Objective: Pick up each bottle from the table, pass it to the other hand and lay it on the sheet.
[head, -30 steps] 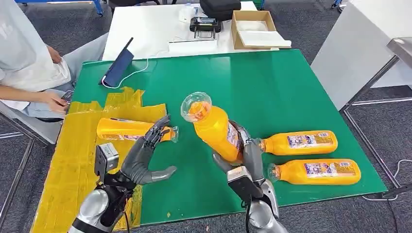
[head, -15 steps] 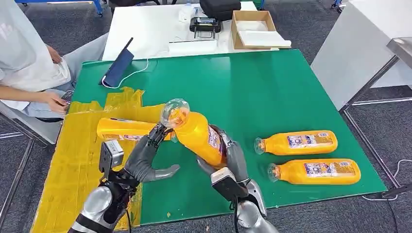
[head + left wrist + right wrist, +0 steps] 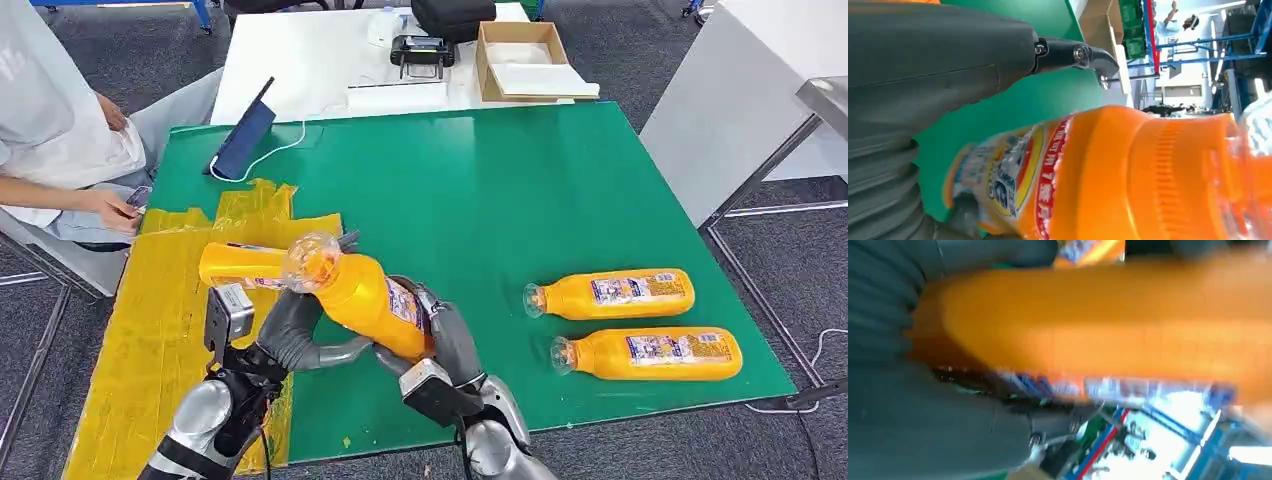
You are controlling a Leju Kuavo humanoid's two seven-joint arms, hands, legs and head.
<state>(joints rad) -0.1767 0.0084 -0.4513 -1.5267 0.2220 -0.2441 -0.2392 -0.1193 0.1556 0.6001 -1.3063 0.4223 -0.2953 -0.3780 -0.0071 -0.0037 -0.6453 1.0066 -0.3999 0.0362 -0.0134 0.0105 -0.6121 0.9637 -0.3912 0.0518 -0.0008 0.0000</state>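
The right hand (image 3: 440, 345) grips a smooth orange plastic bottle (image 3: 365, 295) above the green desk (image 3: 520, 190), beside the crinkled yellow sheet (image 3: 150, 330); the left hand (image 3: 295, 330) cups open beneath its ribbed shoulder.

Orange bottle (image 3: 375, 300) in my right robot hand (image 3: 445, 345): clear cap, white label with red-blue print. Three more orange bottles: two (image 3: 610, 293) (image 3: 648, 353) on the green tabletop (image 3: 520, 180), one (image 3: 245, 267) on the yellow sheet (image 3: 150, 330). My robot hands are dark grey, arms silver. My left robot hand (image 3: 295, 330) matches. Brown cardboard box (image 3: 520, 60), white far table (image 3: 300, 60).
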